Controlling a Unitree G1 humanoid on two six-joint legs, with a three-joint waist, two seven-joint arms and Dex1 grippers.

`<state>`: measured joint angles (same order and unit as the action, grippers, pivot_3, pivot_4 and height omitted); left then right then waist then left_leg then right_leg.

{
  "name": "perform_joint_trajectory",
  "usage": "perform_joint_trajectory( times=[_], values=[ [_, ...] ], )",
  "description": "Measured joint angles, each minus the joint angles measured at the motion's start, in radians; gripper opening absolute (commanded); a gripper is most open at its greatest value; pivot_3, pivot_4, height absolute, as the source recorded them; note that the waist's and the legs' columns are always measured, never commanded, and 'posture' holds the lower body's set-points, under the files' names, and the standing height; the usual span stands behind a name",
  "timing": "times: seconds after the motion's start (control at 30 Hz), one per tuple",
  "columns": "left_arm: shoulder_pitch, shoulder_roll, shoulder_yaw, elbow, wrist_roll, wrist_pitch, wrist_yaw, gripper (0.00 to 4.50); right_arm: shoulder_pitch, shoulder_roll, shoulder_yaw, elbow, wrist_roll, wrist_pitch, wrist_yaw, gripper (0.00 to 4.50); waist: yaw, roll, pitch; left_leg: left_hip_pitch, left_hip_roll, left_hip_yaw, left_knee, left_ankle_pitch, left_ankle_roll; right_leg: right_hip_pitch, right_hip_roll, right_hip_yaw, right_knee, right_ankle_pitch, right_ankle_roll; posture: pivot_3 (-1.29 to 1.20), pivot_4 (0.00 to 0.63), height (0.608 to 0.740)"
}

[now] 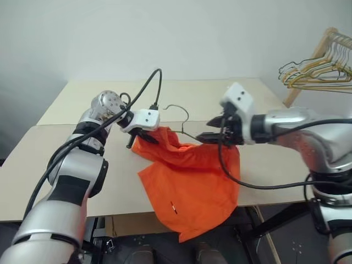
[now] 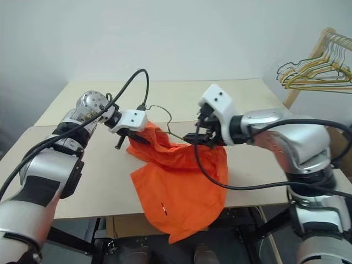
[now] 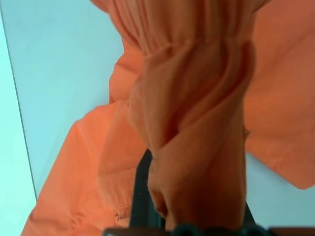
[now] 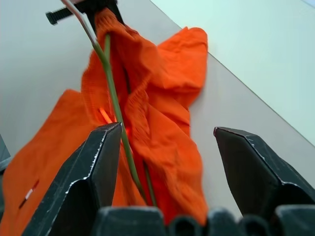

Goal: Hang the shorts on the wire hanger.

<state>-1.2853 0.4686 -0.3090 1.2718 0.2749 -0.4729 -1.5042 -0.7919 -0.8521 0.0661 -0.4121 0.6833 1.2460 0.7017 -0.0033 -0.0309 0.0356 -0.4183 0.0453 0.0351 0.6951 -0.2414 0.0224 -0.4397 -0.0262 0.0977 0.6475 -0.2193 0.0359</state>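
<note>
Shorts (image 1: 192,187) in bright orange are bunched at the waistband and lifted above our table (image 1: 66,159), the loose legs draping down over its near edge, a small white tag showing low on the fabric. Our left gripper (image 1: 144,133) is clamped tight on the gathered waistband at the upper left corner of the cloth; from the left wrist camera the orange folds wrap right around the black fingers (image 3: 142,196). Our right gripper (image 1: 215,129) sits at the other end of the waistband with its two fingers (image 4: 93,177) standing wide apart, closed on nothing. Between them runs the wire hanger (image 4: 115,105), its thin olive-grey wire threaded down into the waistband folds, its hook (image 1: 177,110) rising above the cloth between our two grippers. Off to our right, a wooden rack (image 1: 313,60) carries bunched gold hangers (image 1: 316,71)
</note>
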Motion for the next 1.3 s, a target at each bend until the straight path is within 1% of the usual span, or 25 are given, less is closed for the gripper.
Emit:
perform_joint_trajectory(
  times=[0.07,0.1,0.2,0.23,0.3,0.33,0.37,0.43,0.53,0.67,0.73,0.8,0.9,0.93,1.07,1.23,1.27,1.3],
  values=[
    [0.001,0.009,0.001,0.000,0.000,0.001,0.001,0.00,0.045,-0.065,-0.044,-0.028,0.022,0.000,0.043,3.50,0.004,0.000,0.000,0.001,0.000,0.000,0.000,0.000,0.000,0.000,0.000,0.000,0.000,0.000,0.000,0.04,0.000,0.740],
    [0.001,0.011,0.003,0.000,0.000,0.001,0.001,0.00,0.079,-0.114,-0.069,-0.049,0.034,0.000,0.073,3.50,0.007,0.000,0.000,0.001,0.000,0.000,0.000,0.000,0.000,0.001,0.000,0.000,0.001,0.000,0.000,0.04,0.000,0.740],
    [0.001,0.011,0.005,-0.001,0.000,0.004,0.002,0.00,0.151,-0.202,-0.109,-0.080,0.044,-0.027,0.134,3.50,0.011,0.000,0.000,0.003,0.000,0.000,0.000,0.000,0.000,0.001,0.000,0.000,0.001,-0.001,0.002,0.05,0.000,0.740],
    [0.002,0.011,0.005,-0.001,0.000,0.005,0.003,0.00,0.177,-0.227,-0.121,-0.081,0.043,-0.042,0.150,3.69,0.010,0.000,0.000,0.003,0.000,0.000,0.001,0.000,0.000,0.001,0.001,0.001,0.001,-0.003,0.005,0.05,0.000,0.740],
    [0.002,0.011,0.006,-0.001,0.000,0.009,0.003,0.00,0.224,-0.260,-0.127,-0.079,0.031,-0.071,0.172,4.13,0.008,0.000,0.000,0.004,0.000,0.001,0.001,0.000,0.000,0.002,0.001,0.001,0.001,-0.003,0.005,0.05,0.000,0.740],
    [0.002,0.011,0.007,-0.001,0.000,0.013,0.003,0.00,0.243,-0.264,-0.127,-0.077,0.023,-0.084,0.176,4.44,0.007,0.000,0.000,0.004,0.000,0.001,0.001,0.000,0.000,0.002,0.001,0.001,0.002,-0.003,0.006,0.05,0.000,0.740],
    [0.002,0.010,0.008,-0.001,-0.001,0.014,0.003,0.00,0.260,-0.264,-0.126,-0.076,0.016,-0.096,0.182,4.48,0.006,0.000,0.000,0.005,0.001,0.001,0.001,0.000,0.000,0.002,0.001,0.001,0.002,-0.003,0.006,0.04,0.000,0.740],
    [0.002,0.010,0.009,-0.001,0.000,0.015,0.003,0.00,0.272,-0.261,-0.116,-0.060,0.005,-0.107,0.184,4.48,0.004,0.000,0.000,0.005,0.001,0.001,0.001,0.001,0.000,0.002,0.001,0.002,0.002,-0.003,0.006,0.04,0.000,0.740],
    [0.002,0.009,0.013,-0.001,-0.001,0.015,0.003,0.00,0.236,-0.203,-0.078,0.017,-0.014,-0.107,0.166,4.48,0.000,0.000,0.000,0.006,0.001,0.001,0.001,0.001,0.000,0.002,0.002,0.002,0.002,-0.002,0.005,0.04,0.000,0.740],
    [0.002,0.005,0.014,-0.002,-0.001,0.015,0.004,0.00,0.146,-0.137,0.008,0.087,-0.028,-0.091,0.170,4.48,-0.003,0.000,0.000,0.004,0.001,0.001,0.001,0.001,0.000,0.001,0.002,0.002,0.002,-0.002,0.004,0.03,0.000,0.740],
    [0.002,0.002,0.014,-0.002,-0.001,0.015,0.006,0.00,0.094,-0.123,0.059,0.107,-0.039,-0.086,0.183,4.48,-0.003,0.000,0.000,0.004,0.001,0.001,0.001,0.001,0.000,0.001,0.002,0.002,0.002,0.000,0.000,0.03,0.000,0.740],
    [0.001,-0.003,0.014,-0.002,0.000,0.016,0.009,0.00,0.043,-0.086,0.137,0.139,-0.072,-0.085,0.194,4.48,-0.005,0.000,0.000,0.003,0.001,0.001,0.001,0.001,0.000,0.001,0.002,0.002,0.001,0.001,0.000,0.03,0.000,0.740],
    [0.001,-0.014,0.015,-0.002,0.000,0.015,0.011,0.00,0.001,-0.045,0.240,0.189,-0.109,-0.084,0.214,3.90,-0.007,0.000,0.000,0.003,0.001,0.001,0.001,0.001,0.000,0.001,0.002,0.002,0.001,0.001,-0.001,0.03,0.000,0.740],
    [0.001,-0.013,0.015,-0.002,0.000,0.015,0.011,0.00,-0.015,-0.042,0.272,0.204,-0.121,-0.085,0.226,3.59,-0.006,0.000,0.000,0.002,0.001,0.001,0.001,0.001,0.000,0.000,0.002,0.002,0.001,0.001,-0.001,0.03,0.000,0.740],
    [0.001,-0.012,0.016,-0.002,0.000,0.015,0.011,0.00,-0.080,-0.042,0.352,0.234,-0.190,-0.098,0.275,2.12,-0.006,0.000,0.000,0.002,0.001,0.001,0.001,0.001,0.000,0.000,0.002,0.002,0.001,0.001,-0.001,0.04,0.000,0.740],
    [0.002,-0.012,0.018,-0.002,-0.001,0.014,0.010,0.00,-0.092,-0.042,0.395,0.260,-0.251,-0.135,0.325,0.29,-0.006,0.000,0.000,0.002,0.001,0.001,0.001,0.001,0.000,0.000,0.002,0.001,0.002,0.001,0.000,0.04,0.000,0.740],
    [0.002,-0.011,0.019,-0.002,-0.001,0.015,0.011,0.00,-0.092,-0.043,0.397,0.256,-0.255,-0.147,0.340,0.02,-0.006,0.000,0.000,0.002,0.001,0.001,0.001,0.001,0.000,0.000,0.002,0.001,0.002,0.001,0.000,0.04,0.000,0.740],
    [0.002,-0.009,0.021,-0.002,-0.001,0.015,0.010,0.00,-0.092,-0.045,0.399,0.251,-0.260,-0.156,0.350,0.02,-0.006,0.000,0.000,0.002,0.001,0.001,0.001,0.001,0.000,0.000,0.002,0.001,0.002,0.001,0.000,0.04,0.000,0.740]
  ],
)
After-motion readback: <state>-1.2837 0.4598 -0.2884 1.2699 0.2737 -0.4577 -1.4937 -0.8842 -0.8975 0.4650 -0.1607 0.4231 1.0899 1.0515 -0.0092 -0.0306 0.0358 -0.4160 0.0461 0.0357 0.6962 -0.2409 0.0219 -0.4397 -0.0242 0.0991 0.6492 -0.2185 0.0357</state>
